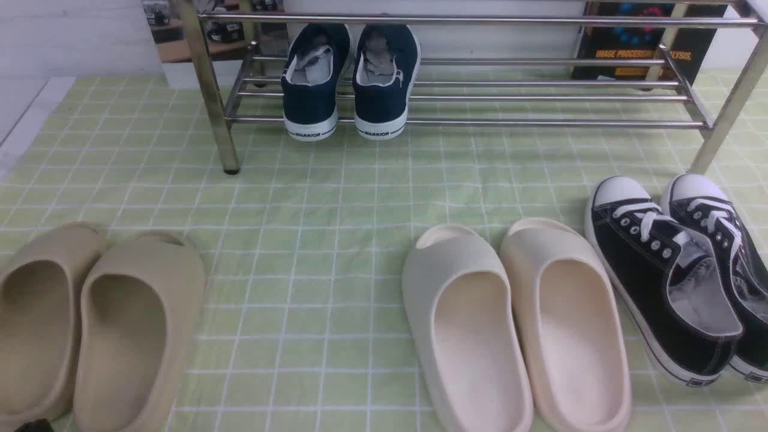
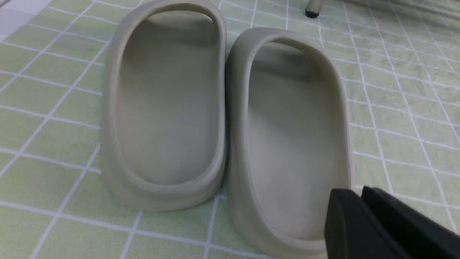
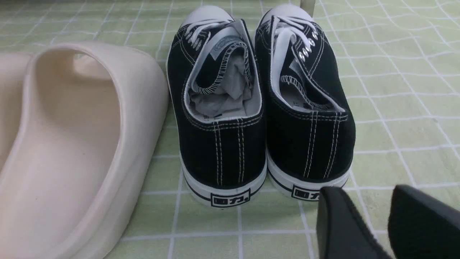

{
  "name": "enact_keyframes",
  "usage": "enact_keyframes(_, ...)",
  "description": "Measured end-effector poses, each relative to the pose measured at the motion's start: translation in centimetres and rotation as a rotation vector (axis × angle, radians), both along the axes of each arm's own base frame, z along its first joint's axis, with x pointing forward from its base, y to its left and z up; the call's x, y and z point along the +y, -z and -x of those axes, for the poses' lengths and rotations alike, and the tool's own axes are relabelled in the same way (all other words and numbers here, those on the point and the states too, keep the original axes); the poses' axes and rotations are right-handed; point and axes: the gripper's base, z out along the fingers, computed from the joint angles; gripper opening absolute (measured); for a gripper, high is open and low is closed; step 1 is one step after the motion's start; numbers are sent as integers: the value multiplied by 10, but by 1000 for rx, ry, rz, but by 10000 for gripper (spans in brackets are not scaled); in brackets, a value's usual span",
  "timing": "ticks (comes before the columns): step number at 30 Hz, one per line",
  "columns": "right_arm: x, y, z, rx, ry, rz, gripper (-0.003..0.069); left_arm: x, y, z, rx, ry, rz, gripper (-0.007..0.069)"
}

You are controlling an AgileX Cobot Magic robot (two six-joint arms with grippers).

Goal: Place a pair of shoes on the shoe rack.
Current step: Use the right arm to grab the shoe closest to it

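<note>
The pair of shoes, two black canvas sneakers (image 1: pixel 648 270) (image 1: pixel 720 240) with white toe caps and laces, stands side by side on the green checked cloth at the right, toes toward the shoe rack (image 1: pixel 480 123). In the right wrist view their heels (image 3: pixel 219 144) (image 3: pixel 309 136) face the camera. My right gripper (image 3: pixel 364 192) is open and empty, just behind the heel of one sneaker. My left gripper (image 2: pixel 359 194) is shut and empty, over the heel end of a tan slide (image 2: pixel 291 144). Neither gripper shows clearly in the front view.
Navy WARRIOR sneakers (image 1: pixel 348 90) sit on the left part of the rack. Two tan slides (image 1: pixel 126 336) lie at the front left. Two cream slides (image 1: pixel 516 324) lie beside the black sneakers, one touching (image 3: pixel 82 136). A rack leg (image 1: pixel 726 120) stands just beyond the sneakers' toes.
</note>
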Motion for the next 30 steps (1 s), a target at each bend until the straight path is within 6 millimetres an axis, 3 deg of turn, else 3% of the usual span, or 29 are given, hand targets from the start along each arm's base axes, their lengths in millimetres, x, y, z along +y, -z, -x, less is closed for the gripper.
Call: enact_keyframes(30, -3, 0, 0, 5, 7, 88, 246, 0, 0, 0, 0, 0, 0, 92)
